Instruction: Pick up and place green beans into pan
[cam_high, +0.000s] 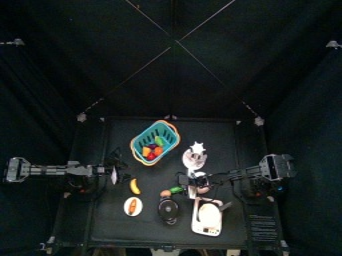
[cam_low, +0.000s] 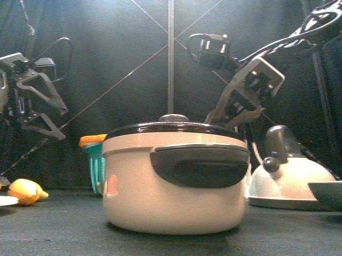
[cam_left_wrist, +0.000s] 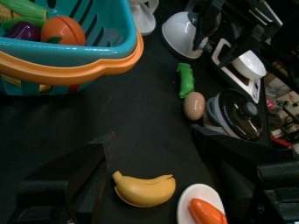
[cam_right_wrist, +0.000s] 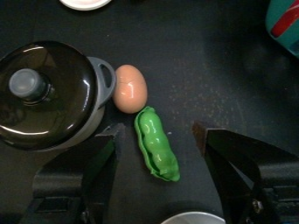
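- The green beans (cam_right_wrist: 156, 144) look like smooth, slightly glossy plastic.
- The pot's dark lid (cam_right_wrist: 41, 87) is shiny, catching highlights.
- The teal basket (cam_left_wrist: 82, 44) is glossy moulded plastic with an orange rim.
- The table (cam_right_wrist: 222, 70) is matt black, faintly grainy.
- The banana (cam_left_wrist: 145, 188) looks smooth and waxy.
- The curtains (cam_high: 80, 60) are dull black cloth.

Right gripper (cam_right_wrist: 155, 166) pointing down, jaws spread wide, left arm resting at table's left
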